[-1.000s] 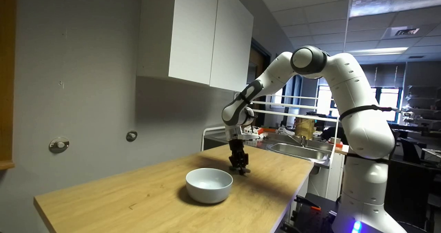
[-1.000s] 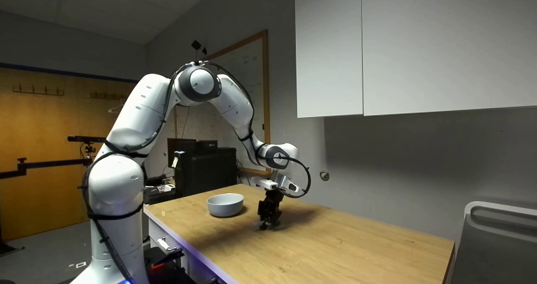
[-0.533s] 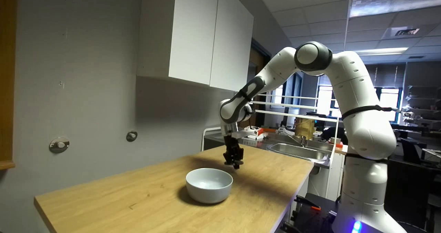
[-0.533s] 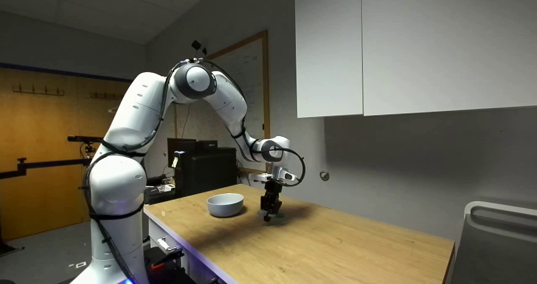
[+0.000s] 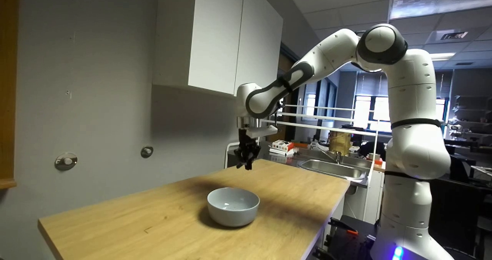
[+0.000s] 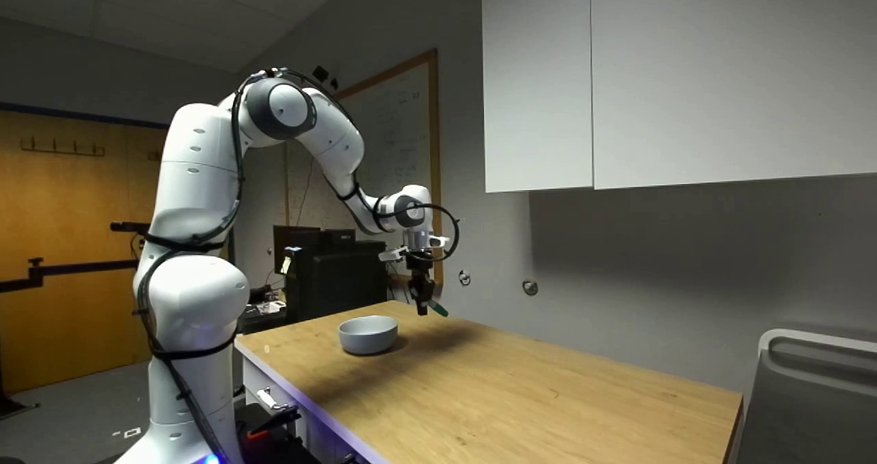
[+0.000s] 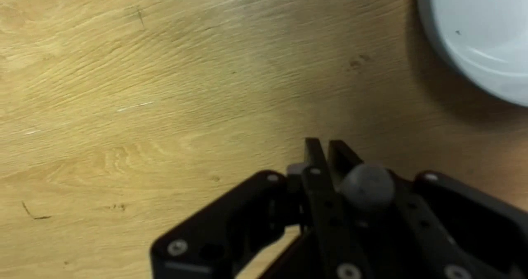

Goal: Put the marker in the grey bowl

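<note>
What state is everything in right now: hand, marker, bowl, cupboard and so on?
Hand: closed on the marker, above the table
Marker: held, tilted, off the table
Grey bowl: upright on the table, no marker inside
Cupboard doors: shut
Sink tap: too small to tell

Wooden bench (image 5: 115, 233): dark L-shaped mark (image 7: 41, 217) on top | White wall cabinet (image 5: 175, 41): doors (image 5: 219, 41) closed, above bench's wall-side edge | Steel sink (image 5: 333, 169): beyond an end edge | Black case (image 6: 349, 279): beyond opposite end edge | Wood-framed whiteboard (image 6: 404, 138): on wall (image 6: 473, 238) near that edge's wall-side corner
</note>
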You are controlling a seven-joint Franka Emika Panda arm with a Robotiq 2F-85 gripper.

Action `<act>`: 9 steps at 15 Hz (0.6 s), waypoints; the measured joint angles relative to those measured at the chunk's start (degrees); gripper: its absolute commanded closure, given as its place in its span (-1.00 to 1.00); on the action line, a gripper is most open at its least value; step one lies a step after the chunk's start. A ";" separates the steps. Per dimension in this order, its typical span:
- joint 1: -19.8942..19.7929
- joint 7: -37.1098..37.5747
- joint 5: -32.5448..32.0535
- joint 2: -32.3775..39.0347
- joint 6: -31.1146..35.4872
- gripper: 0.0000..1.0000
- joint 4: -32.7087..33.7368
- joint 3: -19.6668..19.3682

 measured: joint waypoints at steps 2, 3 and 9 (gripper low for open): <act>1.15 3.81 -1.71 -2.49 0.22 0.76 -1.74 1.50; 1.51 5.26 -2.29 -3.52 0.22 0.77 -2.56 2.34; 2.66 8.02 -2.47 -6.78 -0.44 0.76 -6.15 7.59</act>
